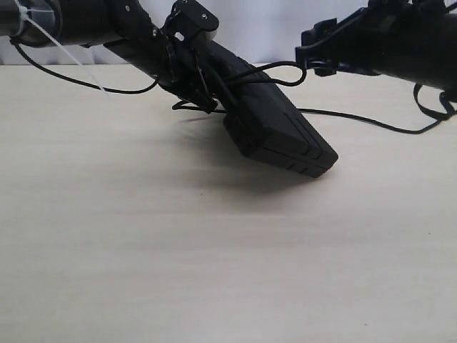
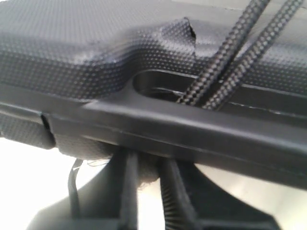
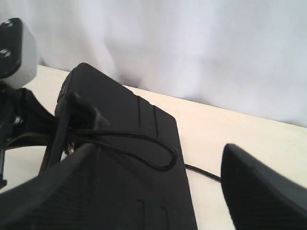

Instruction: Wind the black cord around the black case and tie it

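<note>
Jaws of the left gripper [image 1: 191, 78] clamp the handle end of a flat matte black plastic case [image 1: 278, 132], held tilted, while the right gripper [image 1: 308, 51], jaws spread, should pinch the slack loop of thin braided black cord [image 3: 144, 139] sticking out past its lid.

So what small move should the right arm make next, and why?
Probably bring the open right fingers onto the black cord loop sticking out loose past the black case and close: the left fingers hold the case, and nothing holds the cord.
</note>
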Available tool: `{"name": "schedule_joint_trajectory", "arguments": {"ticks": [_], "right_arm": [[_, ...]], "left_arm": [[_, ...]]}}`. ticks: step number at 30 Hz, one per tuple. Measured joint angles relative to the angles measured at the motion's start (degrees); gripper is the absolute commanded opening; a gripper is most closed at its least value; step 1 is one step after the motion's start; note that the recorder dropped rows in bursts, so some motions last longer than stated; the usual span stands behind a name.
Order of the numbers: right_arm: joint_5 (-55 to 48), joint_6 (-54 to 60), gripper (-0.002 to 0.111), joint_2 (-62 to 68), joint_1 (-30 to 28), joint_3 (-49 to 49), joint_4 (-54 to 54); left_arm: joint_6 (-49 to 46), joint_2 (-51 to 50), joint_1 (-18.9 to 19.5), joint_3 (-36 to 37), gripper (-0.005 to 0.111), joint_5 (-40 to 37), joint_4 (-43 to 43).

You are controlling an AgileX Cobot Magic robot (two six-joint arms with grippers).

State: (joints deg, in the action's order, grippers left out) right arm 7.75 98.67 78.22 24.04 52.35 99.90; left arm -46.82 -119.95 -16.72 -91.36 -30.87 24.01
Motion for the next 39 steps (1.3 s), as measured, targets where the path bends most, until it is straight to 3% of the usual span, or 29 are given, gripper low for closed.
{"name": "schedule_joint_trajectory", "arguments": {"ticks": [5,8,10,11,12,13,15,16,19,23,39], "right_arm": [[-15.78,-0.56,0.066,7.21,-9.88,3.87,0.25],[-39.51,-9.99,0.066,12.68,-17.17,9.48,-10.89],[-57.15,-20.50,0.064,16.35,-20.23,18.52,-26.99],[-59.32,-34.10,0.063,17.91,-20.38,24.30,-42.52],[-58.03,-43.84,0.063,18.36,-20.03,26.17,-50.93],[-54.06,-64.24,0.063,19.10,-18.69,28.97,-75.24],[-51.20,-80.05,0.063,19.72,-16.31,28.92,-96.79],[-48.84,-80.17,0.063,19.72,-14.61,27.88,-97.86],[-40.12,-70.64,0.063,19.72,-11.38,25.11,-87.35],[-32.19,-67.42,0.063,20.51,-11.10,23.76,-82.14],[-25.06,-61.26,0.063,28.68,-11.10,23.67,-81.28]], "left_arm": [[0.00,0.00,0.00,0.00,0.000,-0.36,0.00],[0.00,0.00,0.00,0.00,0.000,-0.55,0.00],[0.00,0.00,0.00,0.00,0.000,-0.55,0.00],[0.00,0.00,0.00,0.00,0.000,-0.69,0.00],[0.00,0.00,0.00,0.00,0.000,-0.80,0.00],[0.00,0.00,0.00,0.00,0.000,-1.02,0.00],[0.00,0.00,0.00,0.00,0.000,-1.23,0.00],[0.00,0.00,0.00,0.00,0.000,-1.23,0.00],[0.00,0.00,0.00,0.00,0.000,-1.35,0.00],[0.00,0.00,0.00,0.00,0.000,-1.49,0.00],[0.00,0.00,0.00,0.00,0.000,-1.85,0.00]]}}
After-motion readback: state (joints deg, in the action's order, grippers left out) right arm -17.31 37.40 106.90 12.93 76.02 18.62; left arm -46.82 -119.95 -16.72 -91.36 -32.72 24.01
